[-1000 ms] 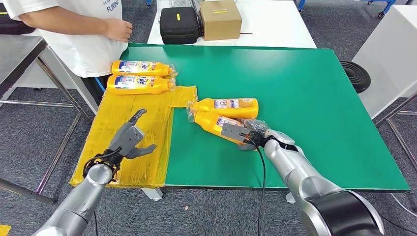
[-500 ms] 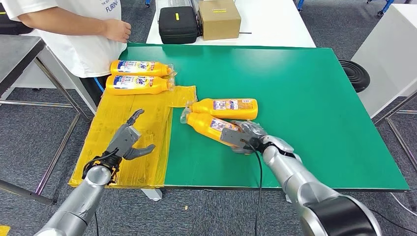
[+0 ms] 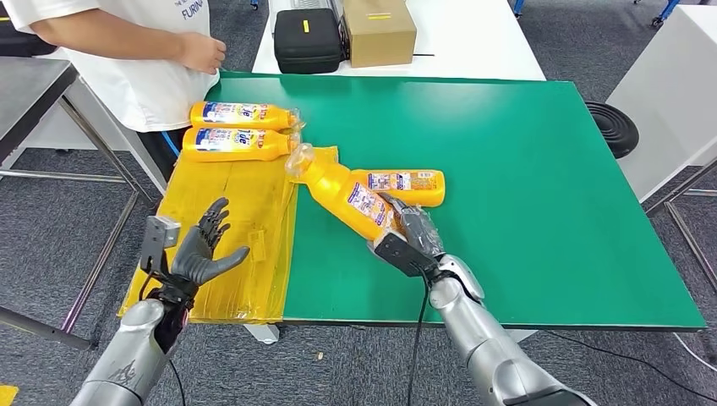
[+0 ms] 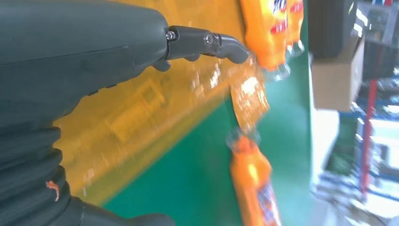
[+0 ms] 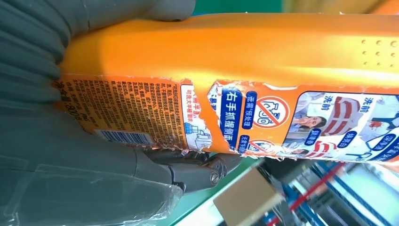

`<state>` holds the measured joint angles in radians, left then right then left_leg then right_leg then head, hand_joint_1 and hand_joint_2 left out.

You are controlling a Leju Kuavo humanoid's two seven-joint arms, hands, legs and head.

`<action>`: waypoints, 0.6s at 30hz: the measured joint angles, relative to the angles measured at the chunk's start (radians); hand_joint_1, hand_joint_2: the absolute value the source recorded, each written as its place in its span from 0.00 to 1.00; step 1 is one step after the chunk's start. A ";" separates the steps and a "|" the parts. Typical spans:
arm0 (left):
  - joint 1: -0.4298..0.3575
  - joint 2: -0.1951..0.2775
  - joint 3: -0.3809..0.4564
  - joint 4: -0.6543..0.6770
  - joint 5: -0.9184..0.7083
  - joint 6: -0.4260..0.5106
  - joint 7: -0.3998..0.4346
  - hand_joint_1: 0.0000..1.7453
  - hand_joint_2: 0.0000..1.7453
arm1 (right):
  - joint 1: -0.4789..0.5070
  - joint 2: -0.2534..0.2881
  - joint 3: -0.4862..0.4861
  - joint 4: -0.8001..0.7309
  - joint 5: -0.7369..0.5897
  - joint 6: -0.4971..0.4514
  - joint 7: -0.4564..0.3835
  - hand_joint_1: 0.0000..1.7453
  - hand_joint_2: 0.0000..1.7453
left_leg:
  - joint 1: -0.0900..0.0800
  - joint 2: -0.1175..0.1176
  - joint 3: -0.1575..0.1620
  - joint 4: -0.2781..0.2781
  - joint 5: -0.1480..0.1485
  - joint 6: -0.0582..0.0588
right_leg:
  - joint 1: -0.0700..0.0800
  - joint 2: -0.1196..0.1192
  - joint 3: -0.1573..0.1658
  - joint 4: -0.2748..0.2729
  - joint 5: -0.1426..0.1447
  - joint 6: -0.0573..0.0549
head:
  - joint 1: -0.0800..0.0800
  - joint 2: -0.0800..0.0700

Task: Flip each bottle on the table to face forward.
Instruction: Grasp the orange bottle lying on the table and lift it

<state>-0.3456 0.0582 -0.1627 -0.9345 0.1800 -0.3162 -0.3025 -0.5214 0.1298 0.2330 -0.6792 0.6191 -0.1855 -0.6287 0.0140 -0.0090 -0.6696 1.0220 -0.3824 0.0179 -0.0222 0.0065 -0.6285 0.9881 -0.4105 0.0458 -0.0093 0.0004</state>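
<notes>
Base of held bottle point(image 3: 355, 196) hidden inside right hand point(image 3: 412, 235); cap end cut off in right wrist view. Bottle point(image 3: 406, 183) just beyond that hand partly covered. Left wrist view motion-blurred, labels unreadable past left hand point(image 3: 201, 250).

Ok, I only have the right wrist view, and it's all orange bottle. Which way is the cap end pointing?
Observer: The held bottle in the right robot hand lies slanted, with its cap end toward the yellow sheet on the robot's left.
Operator: Anything close to it?
Observer: A second bottle lies on the green table just beyond it.
Operator: And the left robot hand?
Observer: The left robot hand hovers over the yellow sheet with its fingers spread, holding nothing.
</notes>
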 joint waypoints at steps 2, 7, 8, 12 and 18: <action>0.003 0.000 0.004 -0.002 0.075 -0.066 0.021 0.00 1.00 | 0.016 0.009 -0.001 -0.022 -0.008 -0.001 -0.004 1.00 1.00 | 0.000 0.000 0.000 0.000 0.000 0.000 | 0.000 0.000 0.000 0.000 0.000 0.000 | 0.000 0.000; 0.003 -0.003 -0.001 -0.002 0.207 -0.204 0.037 0.00 1.00 | 0.049 0.043 0.012 -0.040 0.005 0.008 -0.015 1.00 1.00 | 0.000 0.000 0.000 0.000 0.000 0.000 | 0.000 0.000 -0.001 0.000 0.000 0.000 | 0.000 0.000; 0.003 -0.004 -0.003 -0.002 0.222 -0.215 0.036 0.00 1.00 | 0.053 0.050 0.018 -0.041 0.009 0.013 -0.015 1.00 1.00 | 0.000 0.000 0.000 0.000 0.000 0.000 | 0.000 0.000 -0.001 0.000 0.000 0.000 | 0.000 0.000; 0.003 -0.008 -0.019 -0.007 0.254 -0.235 0.034 0.00 1.00 | 0.065 0.072 0.042 -0.040 0.021 0.033 -0.016 1.00 1.00 | 0.000 0.000 0.000 0.000 0.000 0.000 | 0.000 0.000 -0.001 0.000 0.000 0.000 | 0.000 0.000; 0.011 -0.009 -0.050 -0.053 0.259 -0.235 0.029 0.00 0.00 | 0.065 0.100 0.076 -0.032 0.024 0.058 -0.022 1.00 1.00 | 0.000 0.000 -0.001 0.000 0.000 0.000 | 0.000 0.000 -0.001 0.000 0.000 0.000 | 0.000 0.000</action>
<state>-0.3348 0.0488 -0.2126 -0.9875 0.4391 -0.5514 -0.2737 -0.4560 0.2298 0.3088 -0.7115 0.6427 -0.1277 -0.6503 0.0141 -0.0089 -0.6704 1.0220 -0.3823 0.0178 -0.0221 0.0065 -0.6296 0.9881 -0.4106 0.0458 -0.0093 0.0004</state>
